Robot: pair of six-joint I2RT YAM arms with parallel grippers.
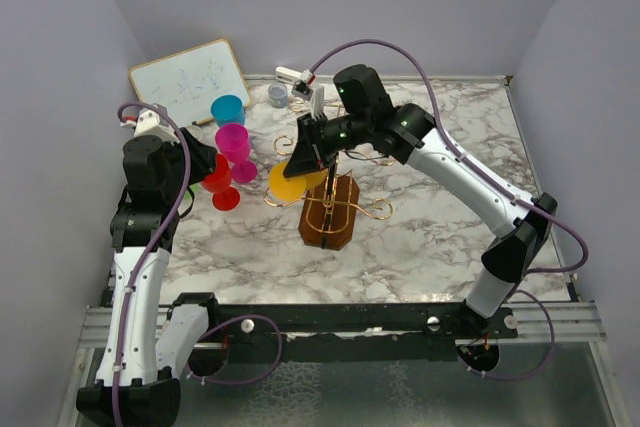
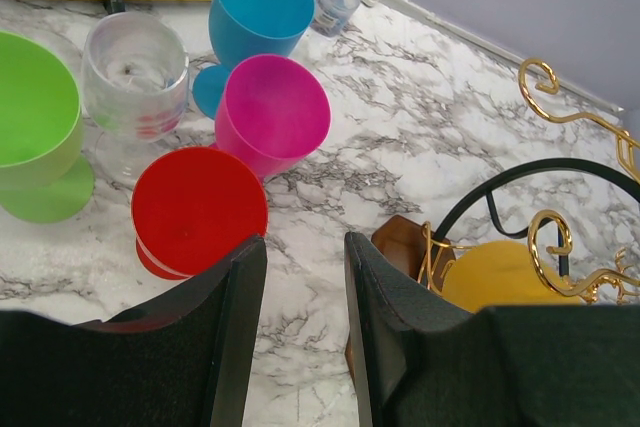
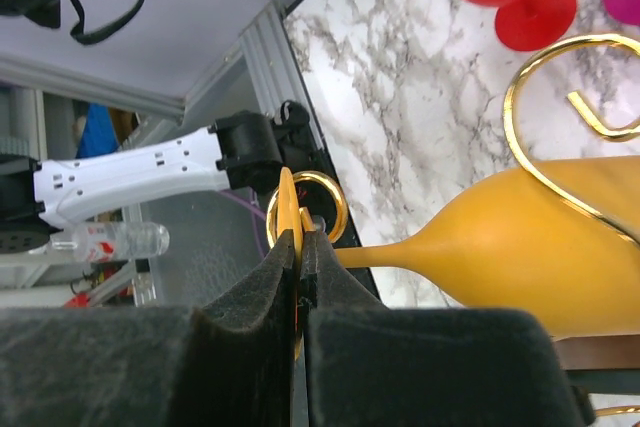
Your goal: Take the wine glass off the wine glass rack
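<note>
Hanging tilted among the gold hooks of the wine glass rack [image 1: 328, 212], at about 10 o'clock from its base, was the yellow wine glass [image 1: 293, 180]. Right fingers [image 3: 262, 295] were pinched shut on its thin foot rim. Left fingers [image 2: 235, 327], half apart, held nothing. Glass judged light, stiff and smooth. The rim pinch may pivot, and the stem looked a surer hold.

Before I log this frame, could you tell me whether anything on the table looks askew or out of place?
Only the yellow wine glass: it lies almost sideways among the gold hooks of the wine glass rack, its foot pinched edge-on in the shut right gripper. The other glasses stand upright; nothing looks spilled or broken.
</note>
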